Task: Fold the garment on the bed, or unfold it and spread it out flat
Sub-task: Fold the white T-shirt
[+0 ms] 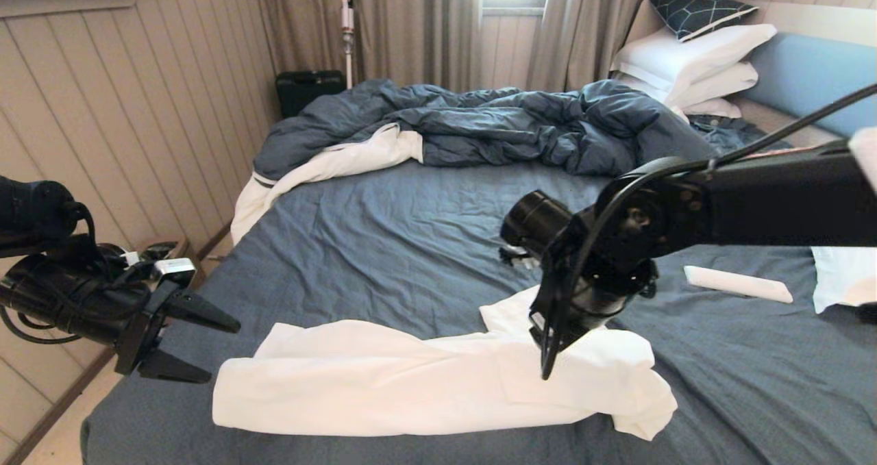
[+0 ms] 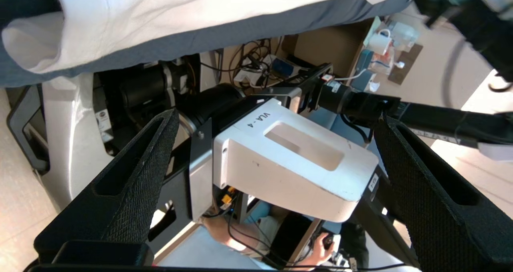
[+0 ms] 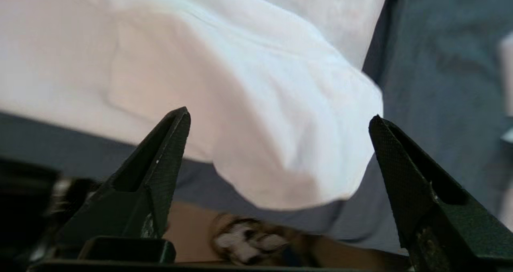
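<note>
The garment (image 1: 411,376) lies bunched on the bed (image 1: 384,246), right gripper (image 1: 548,355) spread wide above it, holding nothing; left gripper (image 1: 199,345) wide beside it.

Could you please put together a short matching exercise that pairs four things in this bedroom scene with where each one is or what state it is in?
Things:
1. garment
2. duvet
3. left gripper
4. right gripper

Places or states:
A. rumpled at the far side of the bed
B. open, beside the cloth's left end
C. open, pointing down over the cloth's right part
D. lying in a long white band along the near edge

Pairs: 1-D, 2-A, 3-B, 4-C
</note>
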You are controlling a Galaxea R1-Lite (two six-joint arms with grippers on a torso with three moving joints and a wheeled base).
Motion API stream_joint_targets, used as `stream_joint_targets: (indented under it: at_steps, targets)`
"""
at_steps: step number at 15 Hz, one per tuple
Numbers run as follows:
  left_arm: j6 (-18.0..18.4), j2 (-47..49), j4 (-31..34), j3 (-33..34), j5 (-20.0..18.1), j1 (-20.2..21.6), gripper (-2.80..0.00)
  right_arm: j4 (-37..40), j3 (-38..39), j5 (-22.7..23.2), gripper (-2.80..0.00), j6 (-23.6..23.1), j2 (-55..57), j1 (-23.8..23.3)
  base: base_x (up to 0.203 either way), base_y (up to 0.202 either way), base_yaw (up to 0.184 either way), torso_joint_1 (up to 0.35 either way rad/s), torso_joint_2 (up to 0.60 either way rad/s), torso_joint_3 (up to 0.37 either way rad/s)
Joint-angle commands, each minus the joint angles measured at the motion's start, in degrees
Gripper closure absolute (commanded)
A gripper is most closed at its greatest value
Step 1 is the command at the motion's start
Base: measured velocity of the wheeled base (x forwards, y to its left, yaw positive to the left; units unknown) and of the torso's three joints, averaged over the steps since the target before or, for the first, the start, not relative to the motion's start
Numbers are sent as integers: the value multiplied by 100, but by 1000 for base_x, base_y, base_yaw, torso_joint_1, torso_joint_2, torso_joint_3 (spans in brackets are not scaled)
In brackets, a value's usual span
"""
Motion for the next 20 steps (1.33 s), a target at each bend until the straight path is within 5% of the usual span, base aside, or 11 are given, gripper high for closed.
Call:
stream_joint_targets:
  at_steps: [1, 8, 16, 20]
  targets:
    - [10, -47, 38, 38, -29, -9, -280, 20, -255, -497, -280, -54, 811, 311, 0, 0, 0, 0, 0, 0]
    - [19, -55, 29, 90, -29, -18, -280, -223, -864, -837, -280, -57, 1935, 709, 0, 0, 0, 0, 0, 0]
    - [19, -47, 38, 108, -29, -35, -280, -229, -298, -859, -280, 26, 1575, 916, 0, 0, 0, 0, 0, 0]
    - [36, -55, 47, 117, -29, -44, -280, -241, -476, -1119, -280, 7, 1619, 661, 0, 0, 0, 0, 0, 0]
